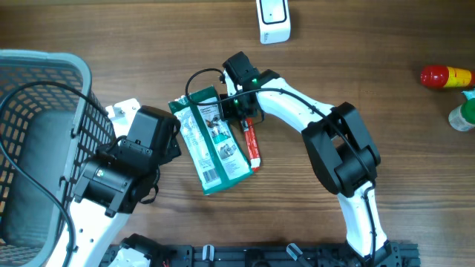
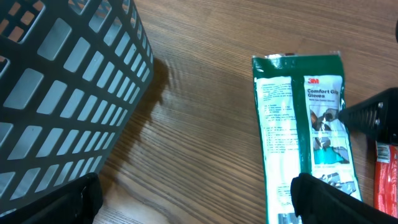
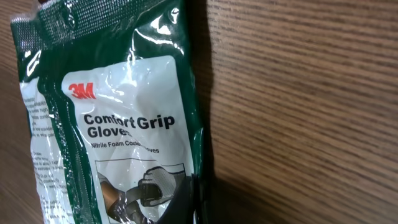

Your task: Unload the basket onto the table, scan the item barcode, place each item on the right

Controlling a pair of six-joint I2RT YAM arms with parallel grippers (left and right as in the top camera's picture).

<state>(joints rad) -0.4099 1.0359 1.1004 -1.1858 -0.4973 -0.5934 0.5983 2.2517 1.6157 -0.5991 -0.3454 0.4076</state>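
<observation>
A green 3M glove package (image 1: pixel 214 141) lies flat on the wooden table, its barcode (image 1: pixel 211 176) facing up at the near end. My right gripper (image 1: pixel 239 113) is down at the package's far right edge and shut on that edge; in the right wrist view a dark fingertip (image 3: pixel 186 200) pinches the package (image 3: pixel 112 124) beside the printed glove picture. My left gripper (image 2: pixel 199 205) stands open just left of the package (image 2: pixel 298 124), one finger (image 2: pixel 333 199) over its near part, holding nothing. A white scanner (image 1: pixel 273 21) stands at the table's far edge.
A grey mesh basket (image 1: pixel 37 111) fills the left side, close to my left arm. A red packet (image 1: pixel 252 144) lies along the package's right side. A red bottle (image 1: pixel 445 76) and a green-and-white bottle (image 1: pixel 464 115) lie at the far right.
</observation>
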